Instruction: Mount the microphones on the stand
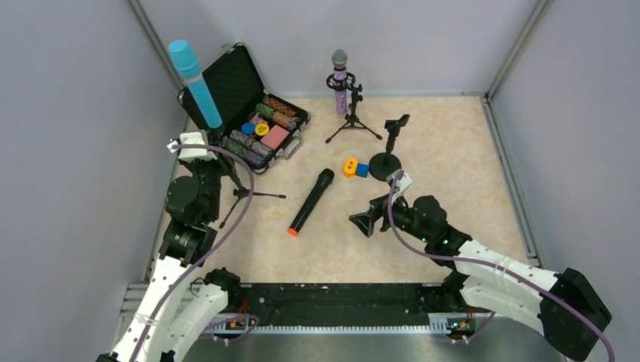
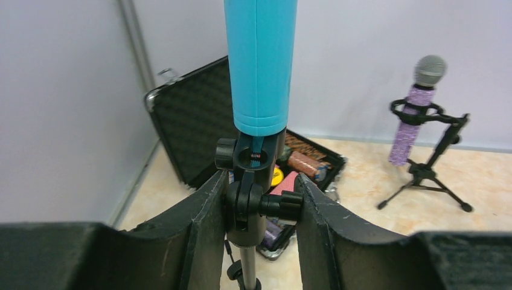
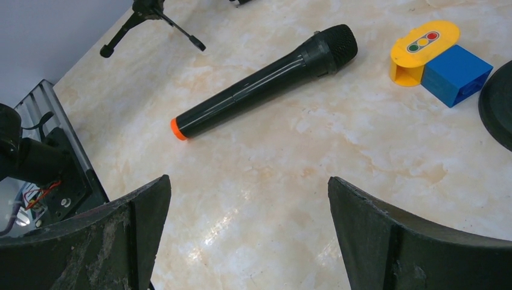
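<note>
Top external view gives the tally: two of the three microphones are up. The light-blue microphone [image 1: 195, 83] stands in the clip of the left tripod stand [image 1: 256, 194], and the purple microphone [image 1: 340, 84] sits in the rear tripod stand [image 1: 353, 121] by the back wall. The black microphone [image 1: 312, 201] lies flat on the tabletop [image 1: 453, 173], orange end toward the arms. The round-base stand [image 1: 387, 158] just beyond it has an empty clip (presumably its destination). In the left wrist view the left tool [image 2: 259, 196] is closed on the left tripod stand at its swivel joint, just below the blue body, with both fingers against it. The right tool [image 3: 247, 199] hangs wide open, nothing between its fingers, above bare tabletop near the black microphone. What is left, as I judge it: pick that one up and seat it.
</note>
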Controlling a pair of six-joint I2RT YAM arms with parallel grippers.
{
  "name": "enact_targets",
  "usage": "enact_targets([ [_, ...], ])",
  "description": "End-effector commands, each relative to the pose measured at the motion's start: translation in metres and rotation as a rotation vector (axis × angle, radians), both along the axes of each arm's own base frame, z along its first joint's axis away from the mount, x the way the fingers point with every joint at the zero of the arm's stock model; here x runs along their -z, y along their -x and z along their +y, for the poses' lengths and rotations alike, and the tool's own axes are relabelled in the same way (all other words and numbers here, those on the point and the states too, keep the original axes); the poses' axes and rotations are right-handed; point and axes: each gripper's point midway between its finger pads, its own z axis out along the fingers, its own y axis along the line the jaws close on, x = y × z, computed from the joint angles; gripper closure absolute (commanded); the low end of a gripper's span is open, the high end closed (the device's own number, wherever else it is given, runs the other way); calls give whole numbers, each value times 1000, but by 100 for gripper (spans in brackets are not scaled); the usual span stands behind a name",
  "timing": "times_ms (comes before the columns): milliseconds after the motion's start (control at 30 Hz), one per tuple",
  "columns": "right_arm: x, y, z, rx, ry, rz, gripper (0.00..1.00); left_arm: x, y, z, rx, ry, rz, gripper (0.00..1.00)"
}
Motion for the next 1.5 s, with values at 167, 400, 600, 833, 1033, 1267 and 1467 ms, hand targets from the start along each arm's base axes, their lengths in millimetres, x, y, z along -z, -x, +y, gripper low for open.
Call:
enact_targets([
  [167,-12,0,5,-13,-52,-37,1,-6,2,37,-205,11,-58,100],
  [400,-8,-1,4,-6,-48,-41,1,10,-22,31,-217,-25,-37,100],
  [600,-4,0,-1,3,-33,-40,1,23,-37,24,-203,-43,-11,100],
  [833,-6,0,-4,14,-29,-49,1,37,-37,23,-196,-37,21,100],
  [1033,-6,0,-3,13,-32,-48,1,40,-31,27,-208,-21,27,89],
  [1267,-7,-1,-3,12,-29,-50,1,51,-24,29,-211,11,37,73],
  [1467,-8,0,-2,9,-30,-51,1,57,-16,32,-213,13,54,64],
])
